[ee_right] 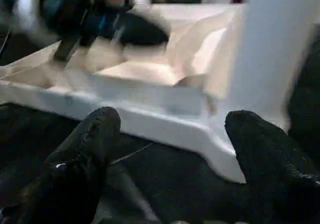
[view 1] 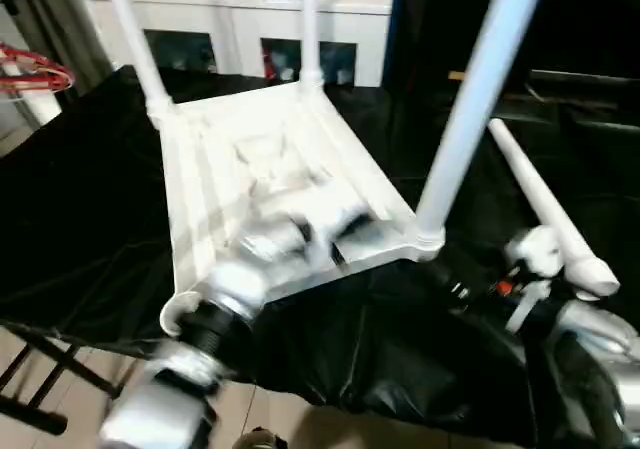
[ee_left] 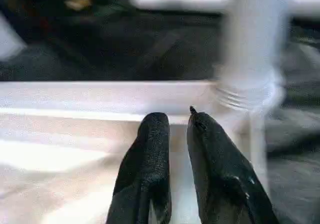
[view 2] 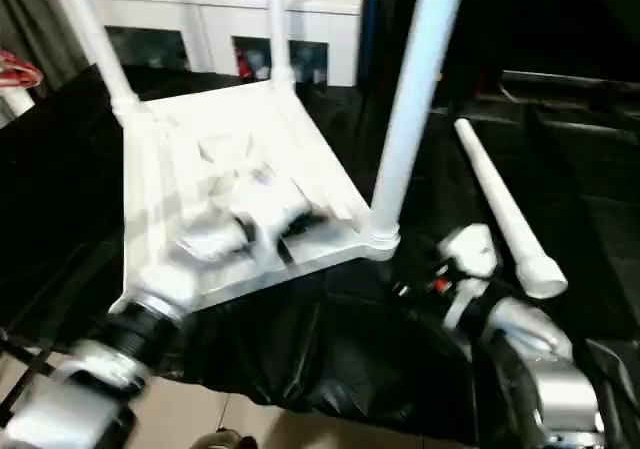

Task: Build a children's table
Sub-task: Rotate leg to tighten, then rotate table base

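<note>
1. The table top (view 1: 270, 184) lies upside down on the black-draped bench (view 1: 80, 229), three legs standing up, so its sockets face upward.
2. The fourth leg (view 1: 548, 209) lies beside it.
3. Left gripper (ee_left: 172, 121), fingers nearly together, hovers over the ribs.
4. Right gripper (ee_right: 170, 134) is spread wide, empty.

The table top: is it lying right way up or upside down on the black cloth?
Upside down. The table top shows its ribbed underside, and three fitted legs rise from its corner sockets; a fourth leg lies loose beside it.
</note>
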You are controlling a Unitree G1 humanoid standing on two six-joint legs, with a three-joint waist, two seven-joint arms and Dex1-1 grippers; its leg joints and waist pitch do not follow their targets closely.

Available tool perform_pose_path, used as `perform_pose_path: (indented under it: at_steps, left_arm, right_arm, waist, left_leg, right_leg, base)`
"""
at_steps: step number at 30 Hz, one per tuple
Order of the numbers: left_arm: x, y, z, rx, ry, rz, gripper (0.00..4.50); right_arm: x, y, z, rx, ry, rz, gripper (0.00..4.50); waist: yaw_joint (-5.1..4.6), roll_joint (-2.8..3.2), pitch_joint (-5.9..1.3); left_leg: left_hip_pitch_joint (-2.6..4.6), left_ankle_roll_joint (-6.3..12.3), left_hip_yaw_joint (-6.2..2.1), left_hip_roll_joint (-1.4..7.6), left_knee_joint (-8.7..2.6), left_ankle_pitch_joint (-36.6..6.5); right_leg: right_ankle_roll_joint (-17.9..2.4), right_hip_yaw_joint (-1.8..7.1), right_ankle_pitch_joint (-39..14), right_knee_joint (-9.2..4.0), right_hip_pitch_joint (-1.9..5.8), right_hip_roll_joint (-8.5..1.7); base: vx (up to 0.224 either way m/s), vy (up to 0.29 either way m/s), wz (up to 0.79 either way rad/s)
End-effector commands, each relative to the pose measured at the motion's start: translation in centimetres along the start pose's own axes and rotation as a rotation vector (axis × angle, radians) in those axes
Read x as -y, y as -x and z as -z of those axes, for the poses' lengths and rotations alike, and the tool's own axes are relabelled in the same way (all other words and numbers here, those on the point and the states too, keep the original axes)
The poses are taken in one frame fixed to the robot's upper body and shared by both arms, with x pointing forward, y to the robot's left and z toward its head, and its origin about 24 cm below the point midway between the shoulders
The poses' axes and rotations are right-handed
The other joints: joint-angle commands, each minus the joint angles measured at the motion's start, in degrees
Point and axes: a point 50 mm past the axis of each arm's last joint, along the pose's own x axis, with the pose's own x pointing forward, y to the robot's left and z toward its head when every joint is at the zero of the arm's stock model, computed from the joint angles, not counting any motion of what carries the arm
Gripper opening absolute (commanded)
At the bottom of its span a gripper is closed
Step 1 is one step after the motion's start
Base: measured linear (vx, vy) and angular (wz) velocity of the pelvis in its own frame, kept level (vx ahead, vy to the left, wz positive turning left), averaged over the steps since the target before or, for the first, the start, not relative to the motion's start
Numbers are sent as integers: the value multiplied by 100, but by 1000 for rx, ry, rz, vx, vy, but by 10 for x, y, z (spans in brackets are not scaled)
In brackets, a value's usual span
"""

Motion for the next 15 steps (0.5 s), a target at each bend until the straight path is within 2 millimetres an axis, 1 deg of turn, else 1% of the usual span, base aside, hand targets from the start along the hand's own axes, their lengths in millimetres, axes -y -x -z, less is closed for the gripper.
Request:
perform_pose_path:
  at_steps: [1, 2, 3, 4, 5, 6, 7, 8, 9, 10, 11, 12, 13, 14, 15]
  left_arm:
    - [-24, 17, -9, -11, -26, -112, 83]
    - [-30, 23, -9, -28, -42, -140, 83]
    - [-43, 37, -7, -71, -75, -204, 83]
    - [-50, 46, -6, -99, -90, -240, 83]
    - [-57, 56, -3, -135, -104, -275, 83]
    - [-58, 59, -2, -144, -107, -283, 83]
    - [-67, 76, 5, -217, -119, -335, 83]
    - [-68, 78, 6, -225, -120, -341, 83]
    - [-72, 89, 11, -276, -125, -369, 67]
    - [-74, 95, 14, -305, -131, -386, 48]
    - [-78, 107, 20, -367, -144, -429, 48]
    - [-80, 114, 26, -405, -141, -449, 48]
    - [-80, 114, 26, -405, -141, -449, 48]
    - [-80, 118, 30, -429, -137, -460, 45]
    - [-79, 120, 36, -456, -132, -454, 24]
  right_arm:
    - [-9, -5, 1, -52, 13, -48, 383]
    - [-10, -6, 3, -62, 18, -54, 383]
    - [-12, -11, 6, -73, 12, -53, 383]
    - [-13, -14, 7, -77, 9, -50, 383]
    - [-14, -19, 9, -86, 5, -42, 383]
    - [-15, -20, 9, -88, 4, -41, 383]
    - [-14, -28, 13, -116, -2, -7, 383]
    - [-14, -29, 14, -120, -3, -2, 383]
    - [-13, -34, 17, -140, -4, 24, 383]
    - [-12, -37, 18, -147, -2, 40, 353]
    - [-10, -44, 21, -162, -8, 77, 346]
    - [-8, -49, 22, -172, -15, 105, 346]
    - [-8, -49, 22, -172, -15, 105, 346]
    - [-7, -52, 22, -179, -20, 125, 340]
    - [-6, -56, 23, -190, -28, 144, 326]
  waist:
    - [10, -121, -332]
    - [3, -98, -334]
    - [-11, -91, -331]
    - [-21, -89, -331]
    - [-23, -81, -334]
    - [-37, -80, -327]
    - [-29, -73, -328]
    - [-37, -81, -332]
    - [-43, -76, -320]
    - [-28, -74, -342]
    - [-29, -62, -347]
    - [-43, -136, -340]
    - [-11, -100, -357]
    - [-5, -75, -350]
    - [-5, -103, -353]
  left_leg:
    - [93, 201, -122, 191, -415, -2038]
    - [78, 165, -140, 204, -435, -2067]
    - [84, 140, -144, 209, -442, -2116]
    - [108, 109, -144, 206, -440, -2185]
    - [114, 86, -146, 208, -442, -2198]
    - [108, 56, -147, 207, -457, -2215]
    - [123, 44, -141, 207, -446, -2233]
    - [122, 19, -154, 220, -466, -2206]
    - [102, 7, -148, 211, -468, -2216]
    - [124, -26, -149, 229, -470, -2188]
    - [133, -51, -144, 232, -464, -2183]
    - [105, -59, -134, 221, -483, -2136]
    - [130, -84, -141, 223, -467, -2130]
    - [155, -99, -125, 232, -472, -2161]
    - [156, -115, -132, 233, -475, -2161]
  right_leg:
    - [-470, 211, -3052, -621, 208, -368]
    - [-461, 216, -2994, -602, 211, -359]
    - [-460, 216, -2977, -592, 203, -352]
    - [-459, 217, -2982, -593, 179, -347]
    - [-476, 223, -2949, -584, 174, -349]
    - [-515, 231, -2915, -574, 169, -346]
    - [-517, 235, -2909, -582, 154, -349]
    - [-612, 249, -2781, -541, 149, -350]
    - [-602, 249, -2781, -545, 157, -342]
    - [-652, 265, -2654, -520, 147, -355]
    - [-681, 274, -2577, -511, 132, -352]
    - [-730, 278, -2427, -494, 158, -341]
    - [-757, 281, -2375, -462, 142, -350]
    - [-767, 297, -2307, -484, 121, -346]
    - [-794, 294, -2245, -471, 124, -345]
  base:
    - [0, 0, 0]
    - [0, 0, 0]
    - [0, 0, 0]
    - [0, 0, 0]
    - [0, 0, 0]
    - [0, 0, 0]
    - [0, 0, 0]
    - [0, 0, 0]
    - [0, 0, 0]
    - [0, 0, 0]
    - [0, 0, 0]
    - [0, 0, 0]
    - [0, 0, 0]
    - [0, 0, 0]
    - [0, 0, 0]
